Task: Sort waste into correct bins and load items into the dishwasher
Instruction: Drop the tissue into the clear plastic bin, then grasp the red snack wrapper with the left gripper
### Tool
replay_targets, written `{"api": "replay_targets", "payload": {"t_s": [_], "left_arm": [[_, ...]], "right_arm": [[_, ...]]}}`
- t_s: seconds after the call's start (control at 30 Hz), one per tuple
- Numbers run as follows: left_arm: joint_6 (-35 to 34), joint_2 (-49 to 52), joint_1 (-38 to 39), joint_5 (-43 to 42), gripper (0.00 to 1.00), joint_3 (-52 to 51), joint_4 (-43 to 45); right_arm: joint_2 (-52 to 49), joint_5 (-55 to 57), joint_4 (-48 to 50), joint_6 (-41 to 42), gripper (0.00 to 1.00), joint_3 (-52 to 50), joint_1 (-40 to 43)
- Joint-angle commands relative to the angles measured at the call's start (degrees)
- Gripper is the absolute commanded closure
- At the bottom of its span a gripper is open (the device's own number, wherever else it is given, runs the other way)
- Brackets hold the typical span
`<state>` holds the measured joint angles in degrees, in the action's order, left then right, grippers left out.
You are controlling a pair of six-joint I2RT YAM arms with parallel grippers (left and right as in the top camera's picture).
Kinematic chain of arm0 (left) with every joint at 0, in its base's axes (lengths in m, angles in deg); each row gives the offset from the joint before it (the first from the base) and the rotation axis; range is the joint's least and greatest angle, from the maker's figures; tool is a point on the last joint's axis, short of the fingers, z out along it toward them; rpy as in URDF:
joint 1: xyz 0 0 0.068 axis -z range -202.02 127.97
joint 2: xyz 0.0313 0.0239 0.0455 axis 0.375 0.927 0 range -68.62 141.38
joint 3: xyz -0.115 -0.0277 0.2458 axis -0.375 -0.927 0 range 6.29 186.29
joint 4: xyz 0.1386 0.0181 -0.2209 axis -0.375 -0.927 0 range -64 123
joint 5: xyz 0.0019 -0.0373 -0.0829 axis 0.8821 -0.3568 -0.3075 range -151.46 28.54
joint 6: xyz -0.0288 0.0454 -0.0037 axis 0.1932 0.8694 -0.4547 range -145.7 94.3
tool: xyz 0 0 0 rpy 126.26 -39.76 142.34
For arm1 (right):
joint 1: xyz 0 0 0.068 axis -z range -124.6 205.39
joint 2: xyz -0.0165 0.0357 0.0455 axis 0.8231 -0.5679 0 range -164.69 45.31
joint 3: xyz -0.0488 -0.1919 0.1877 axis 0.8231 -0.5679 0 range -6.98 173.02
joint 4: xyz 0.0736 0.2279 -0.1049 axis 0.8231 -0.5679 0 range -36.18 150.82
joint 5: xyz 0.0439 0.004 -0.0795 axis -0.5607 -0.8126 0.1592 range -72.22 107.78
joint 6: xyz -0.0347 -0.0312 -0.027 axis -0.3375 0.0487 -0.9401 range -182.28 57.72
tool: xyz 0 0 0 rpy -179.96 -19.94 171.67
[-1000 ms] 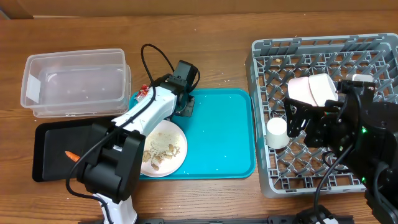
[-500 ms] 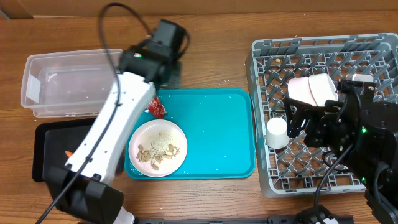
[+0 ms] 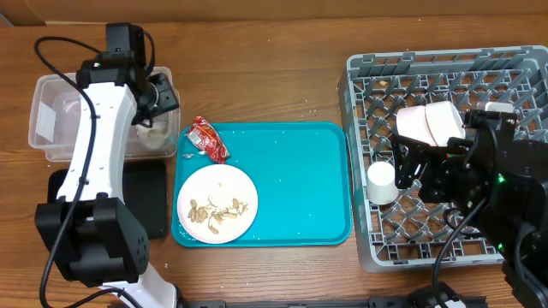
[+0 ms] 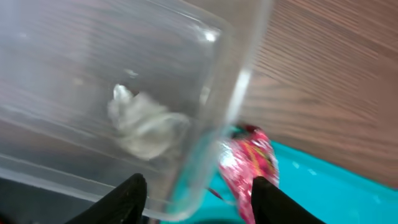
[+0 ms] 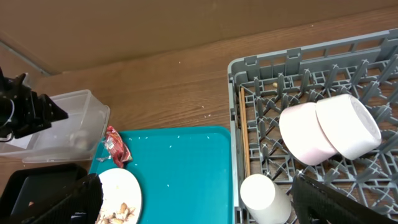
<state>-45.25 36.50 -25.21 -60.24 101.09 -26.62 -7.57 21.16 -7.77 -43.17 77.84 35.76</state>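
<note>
My left gripper hangs open over the right end of the clear tub, and nothing sits between its fingers. A white paper wad lies inside the tub. The red wrapper rests on the teal tray's top left corner. A white plate on that tray carries food scraps. In the grey dish rack are two bowls, a cup and chopsticks. My right gripper stands open above the rack's left side, empty.
The teal tray lies between the tub and the rack. A black tray sits below the tub, mostly covered by my left arm. Bare wooden table runs along the far side.
My left arm swung from the teal tray up and left to the tub, then its jaws opened and the paper wad now lies in the tub. The right arm has not moved.
</note>
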Motion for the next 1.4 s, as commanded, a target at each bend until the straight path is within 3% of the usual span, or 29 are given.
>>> {"api": "replay_targets", "payload": {"t_s": [0.0, 0.13, 0.37, 0.53, 0.7, 0.8, 0.97, 1.0, 1.07, 1.17, 1.37], "left_arm": [[2.9, -0.6, 3.8, -5.6, 0.41, 0.6, -1.3], [2.2, -0.4, 11.3, -0.5, 0.35, 0.1, -4.4], [-10.7, -0.2, 21.7, 12.2, 0.34, -9.1, 3.0], [-17.3, 0.6, 22.1, 16.4, 0.45, -18.1, 10.9], [-18.9, 2.2, 20.7, 18.3, 0.37, -21.5, 16.3], [-16.0, 4.1, 20.6, 17.1, 0.39, -21.6, 19.1], [-14.7, 8.2, 20.6, 15.4, 0.48, -21.6, 20.6], [-14.7, 8.6, 20.5, 15.2, 0.54, -21.6, 20.9], [-14.7, 8.6, 20.4, 14.7, 0.75, -21.5, 21.3], [-13.9, 7.3, 20.4, 12.8, 0.94, -19.3, 20.7], [-8.7, 2.4, 20.5, 10.9, 0.96, -6.9, 11.4]], "right_arm": [[0.2, 0.1, 0.3, 0.0, 0.00, 0.8, -0.2], [0.2, 0.1, 0.3, 0.0, 0.00, 0.8, -0.2], [0.2, 0.1, 0.3, 0.0, 0.00, 0.8, -0.2], [0.2, 0.1, 0.3, 0.0, 0.00, 0.8, -0.2], [0.2, 0.1, 0.3, 0.0, 0.00, 0.8, -0.2], [0.1, 0.1, 0.3, 0.0, 0.00, 0.8, -0.2], [0.1, 0.1, 0.3, 0.0, 0.00, 0.8, -0.2], [0.1, 0.1, 0.3, 0.0, 0.00, 0.8, -0.2], [0.1, 0.1, 0.3, 0.0, 0.00, 0.8, -0.2], [0.1, 0.1, 0.3, 0.0, 0.00, 0.8, -0.2], [0.1, 0.1, 0.3, 0.0, 0.00, 0.8, -0.2]]}}
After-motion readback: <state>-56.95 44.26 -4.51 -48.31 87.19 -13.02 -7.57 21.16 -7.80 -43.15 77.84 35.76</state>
